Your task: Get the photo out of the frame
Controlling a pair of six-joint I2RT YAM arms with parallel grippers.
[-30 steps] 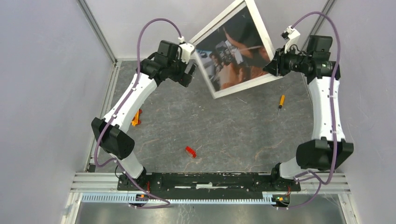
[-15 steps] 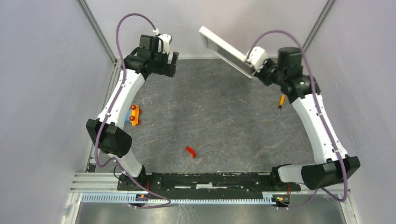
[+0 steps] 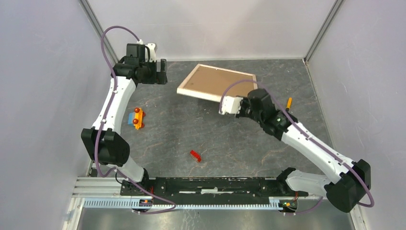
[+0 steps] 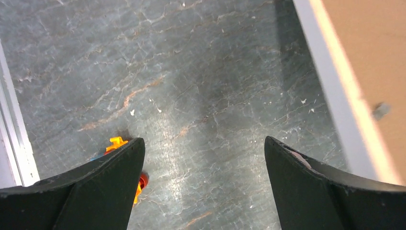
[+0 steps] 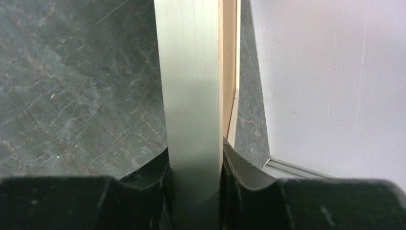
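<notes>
The frame [image 3: 190, 91] is back-side up at the back middle of the table, with pale wood edges around a plain brown backing board [image 3: 218, 82]. The photo is hidden underneath. My right gripper [image 3: 233, 98] is shut on the frame's near right edge. In the right wrist view the frame [image 5: 191, 81] runs edge-on between the fingers of my right gripper [image 5: 194, 160]. My left gripper [image 3: 161, 76] is open and empty, just left of the frame. In the left wrist view my left gripper [image 4: 205, 153] is over bare table and the frame's white edge [image 4: 330, 96] is at the right.
An orange and blue toy [image 3: 136, 118] lies at the left and shows behind my left finger [image 4: 117, 143]. A small red piece [image 3: 195, 155] lies near the front middle. An orange screwdriver [image 3: 288, 102] lies right of the frame. Walls enclose the table.
My right arm has turned the frame from photo-side up to back-side up and brought it down and forward. My left gripper has drawn away to the left.
</notes>
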